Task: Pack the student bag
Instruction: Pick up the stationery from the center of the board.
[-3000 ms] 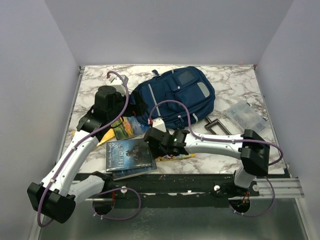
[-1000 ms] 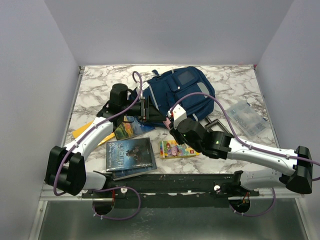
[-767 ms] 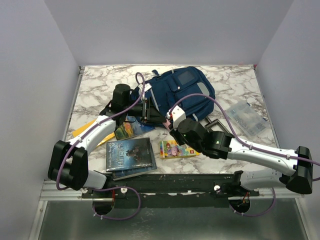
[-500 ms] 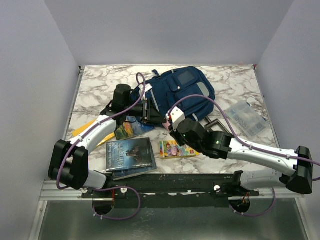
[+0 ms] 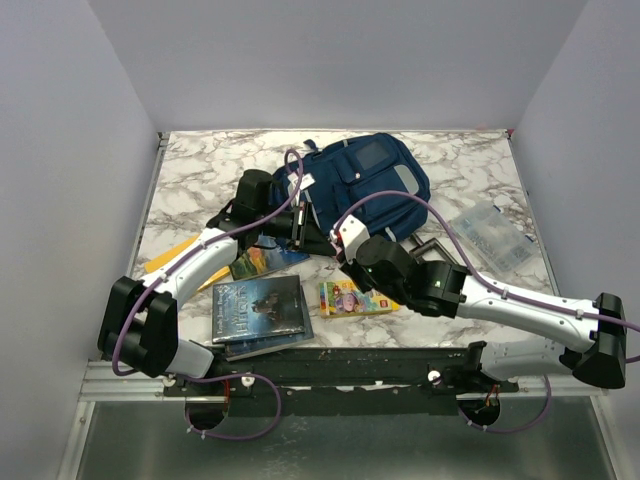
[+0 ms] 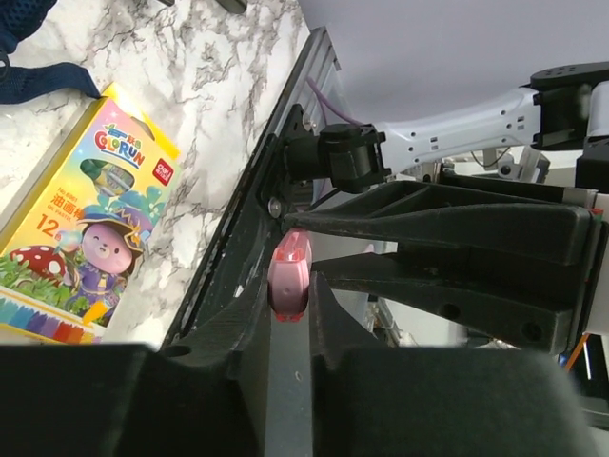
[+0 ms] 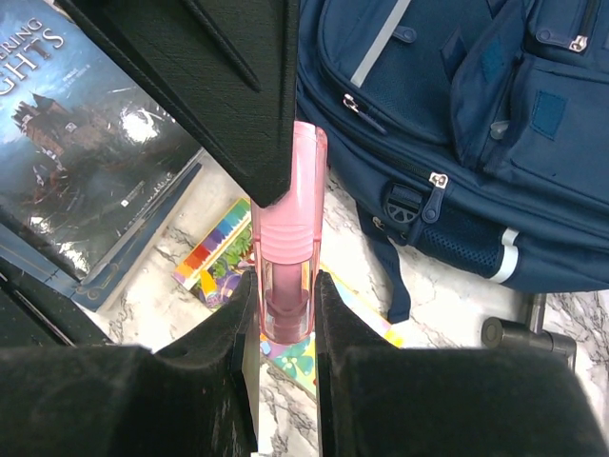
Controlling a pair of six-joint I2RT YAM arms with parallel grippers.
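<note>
On the marble counter (image 5: 200,170), a yellow folder (image 5: 165,262) lies farthest left of the bag (image 5: 360,190) and nearer the arms. Next come a small picture book (image 5: 262,258), just off the bag's near-left corner, and a dark book (image 5: 258,305), which lies nearer the arms and well apart from the bag.

The left claw (image 6: 288,295) reaches in at the bag's near-left corner, its two fingers closed on a pink stick (image 6: 288,271). What kind of stick it is cannot be told. Just right of it the right claw (image 7: 284,305) meets it head on, clamped on the same stick from the opposite end, so both claws hold the one item together. In the right wrist view a black finger of the left claw covers the stick's far end. From above, the meeting point sits just in front of the bag's near edge, above the counter.

A crayon box (image 5: 355,298) lies flat in front of the bag, below the right claw and apart from the bag.

The bag itself rests toward the back of the counter, front pockets up, with a grey stripe and zippers showing. A strap trails off its near side.

To the right of the bag, a black bracket (image 5: 432,248) lies just beside its near-right corner. A clear box (image 5: 490,235) sits farther right, apart from the bag.
</note>
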